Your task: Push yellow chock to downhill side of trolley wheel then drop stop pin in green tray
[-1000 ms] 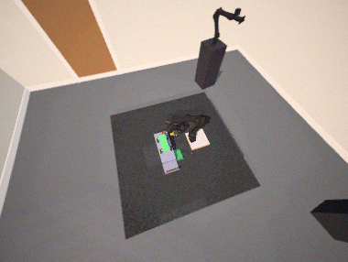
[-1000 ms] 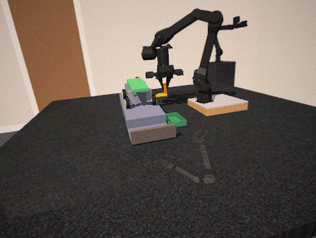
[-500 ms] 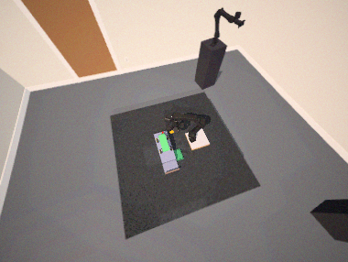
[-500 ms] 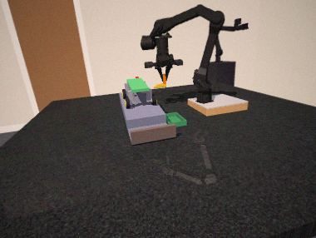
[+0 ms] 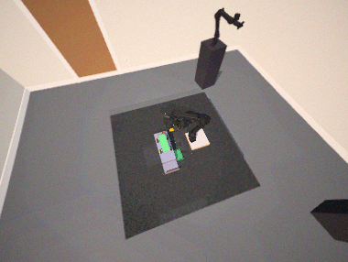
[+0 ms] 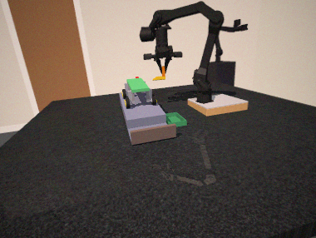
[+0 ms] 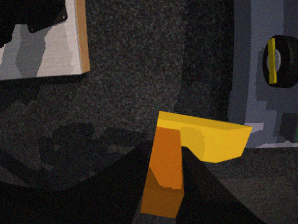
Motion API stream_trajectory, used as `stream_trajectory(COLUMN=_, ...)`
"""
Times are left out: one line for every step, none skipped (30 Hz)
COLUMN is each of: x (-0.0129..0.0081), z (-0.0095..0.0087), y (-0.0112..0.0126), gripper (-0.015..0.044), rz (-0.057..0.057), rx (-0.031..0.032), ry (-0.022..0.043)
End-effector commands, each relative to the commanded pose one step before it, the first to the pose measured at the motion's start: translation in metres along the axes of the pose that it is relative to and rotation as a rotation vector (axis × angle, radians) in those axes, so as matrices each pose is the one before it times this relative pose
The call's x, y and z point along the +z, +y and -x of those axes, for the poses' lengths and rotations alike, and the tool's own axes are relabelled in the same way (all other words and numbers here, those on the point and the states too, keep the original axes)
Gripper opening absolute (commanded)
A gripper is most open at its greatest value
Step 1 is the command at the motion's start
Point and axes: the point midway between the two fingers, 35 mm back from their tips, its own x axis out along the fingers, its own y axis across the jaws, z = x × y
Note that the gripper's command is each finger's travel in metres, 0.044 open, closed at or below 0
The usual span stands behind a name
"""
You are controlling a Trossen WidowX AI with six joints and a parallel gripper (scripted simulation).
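The green tray (image 6: 178, 120) sits on the dark bench top (image 6: 83, 175) just beside the low end of the grey ramp (image 6: 143, 114), on the side facing the arm; nothing can be made out inside it. On the upper part of the ramp stands the trolley (image 6: 137, 86), a green deck over yellow-hubbed wheels, with the red head of the stop pin (image 6: 137, 77) showing at its uphill end, towards the far edge of the bench.

The gripper (image 6: 162, 66) hangs high above the bench, beside and above the trolley's uphill end, pointing down. Its fingers are clamped on the orange handle (image 7: 164, 176) of the yellow chock (image 7: 206, 137), which is carried in the air, well apart from the trolley's wheels. In the wrist view the chock's yellow wedge lies over the ramp's edge, with one yellow-hubbed wheel (image 7: 273, 60) near the right border.

The arm rises from a white, tan-edged base plate (image 6: 233, 106) near the far right of the bench.

The bench top is a dark speckled square on a grey floor (image 5: 64, 183). Cream walls (image 5: 160, 27) enclose the room, with a brown door panel (image 5: 69, 32) at one side. A dark pedestal (image 5: 210, 64) carrying a second black jointed arm stands by the wall, and another dark block (image 5: 333, 217) sits at the floor's edge.
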Motion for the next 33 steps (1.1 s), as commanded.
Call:
stream_trajectory(x=-0.00101, z=0.00166, y=-0.0003, gripper=0.0, rz=-0.0044, rx=0.00436, ry=0.00271)
stream_trajectory(x=0.0, z=0.0, y=0.0, gripper=0.0, rz=-0.0174, rx=-0.00006, ry=-0.00003)
stream_trajectory(x=0.0, z=0.0, y=0.0, gripper=0.0, rz=-0.0223, rx=-0.00007, ry=-0.00004)
stream_trajectory(x=0.0, z=0.0, y=0.0, gripper=0.0, rz=-0.0322, rx=-0.0001, ry=-0.00005)
stream_trajectory(x=0.0, z=0.0, y=0.0, gripper=0.0, rz=-0.0336, rx=-0.00011, ry=-0.00006)
stream_trajectory(x=0.0, z=0.0, y=0.0, gripper=0.0, rz=-0.034, rx=-0.00011, ry=-0.00006)
stream_trajectory(x=0.0, z=0.0, y=0.0, gripper=0.0, rz=-0.0339, rx=-0.0001, ry=-0.00007)
stream_trajectory(x=0.0, z=0.0, y=0.0, gripper=0.0, rz=-0.034, rx=-0.0001, ry=-0.00007)
stream_trajectory(x=-0.00001, z=0.0, y=0.0, gripper=0.0, rz=-0.0337, rx=-0.00006, ry=-0.00007)
stream_trajectory(x=-0.00001, z=0.0, y=0.0, gripper=0.0, rz=-0.0337, rx=-0.00006, ry=-0.00008)
stream_trajectory(x=-0.00001, z=0.0, y=0.0, gripper=0.0, rz=-0.0336, rx=-0.00006, ry=-0.00008)
stream_trajectory(x=-0.00001, z=0.0, y=0.0, gripper=0.0, rz=-0.0337, rx=-0.00005, ry=-0.00008)
stream_trajectory(x=0.0, z=0.0, y=0.0, gripper=0.0, rz=-0.0347, rx=-0.00005, ry=-0.00006)
stream_trajectory(x=0.0, z=0.0, y=0.0, gripper=0.0, rz=-0.0348, rx=-0.00005, ry=-0.00006)
stream_trajectory(x=0.0, z=0.0, y=0.0, gripper=0.0, rz=-0.0348, rx=-0.00005, ry=-0.00006)
stream_trajectory(x=0.0, z=0.0, y=0.0, gripper=0.0, rz=-0.0348, rx=-0.00004, ry=-0.00006)
stream_trajectory(x=0.0, z=0.0, y=0.0, gripper=0.0, rz=-0.0346, rx=-0.00003, ry=-0.00004)
stream_trajectory(x=0.0, z=0.0, y=0.0, gripper=0.0, rz=-0.0346, rx=-0.00003, ry=-0.00004)
stream_trajectory(x=0.0, z=0.0, y=0.0, gripper=0.0, rz=-0.0346, rx=-0.00002, ry=-0.00005)
stream_trajectory(x=0.0, z=0.0, y=0.0, gripper=0.0, rz=-0.0346, rx=-0.00002, ry=-0.00005)
stream_trajectory(x=0.0, z=0.0, y=0.0, gripper=0.0, rz=-0.0346, rx=0.0, ry=-0.00003)
stream_trajectory(x=0.0, z=0.0, y=0.0, gripper=0.0, rz=-0.0346, rx=0.0, ry=-0.00003)
stream_trajectory(x=0.0, z=0.0, y=0.0, gripper=0.0, rz=-0.0346, rx=0.0, ry=-0.00003)
stream_trajectory(x=0.0, z=0.0, y=0.0, gripper=0.0, rz=-0.0346, rx=0.0, ry=-0.00003)
stream_trajectory(x=0.0, z=0.0, y=0.0, gripper=0.0, rz=-0.0346, rx=0.0, ry=-0.00003)
stream_trajectory(x=0.0, z=0.0, y=0.0, gripper=0.0, rz=-0.0346, rx=0.0, ry=-0.00003)
stream_trajectory(x=0.0, z=0.0, y=0.0, gripper=0.0, rz=-0.0346, rx=0.00001, ry=-0.00003)
stream_trajectory(x=0.0, z=0.0, y=0.0, gripper=0.0, rz=-0.0346, rx=0.00001, ry=-0.00003)
stream_trajectory(x=0.0, z=0.0, y=0.0, gripper=0.0, rz=-0.0346, rx=0.00001, ry=-0.00003)
stream_trajectory(x=0.0, z=0.0, y=0.0, gripper=0.0, rz=-0.0346, rx=0.00001, ry=-0.00003)
stream_trajectory(x=0.0, z=0.0, y=0.0, gripper=0.0, rz=-0.0346, rx=0.00001, ry=-0.00002)
stream_trajectory(x=0.0, z=0.0, y=0.0, gripper=0.0, rz=-0.0346, rx=0.00001, ry=-0.00002)
stream_trajectory(x=0.0, z=0.0, y=0.0, gripper=0.0, rz=-0.0346, rx=0.00001, ry=-0.00002)
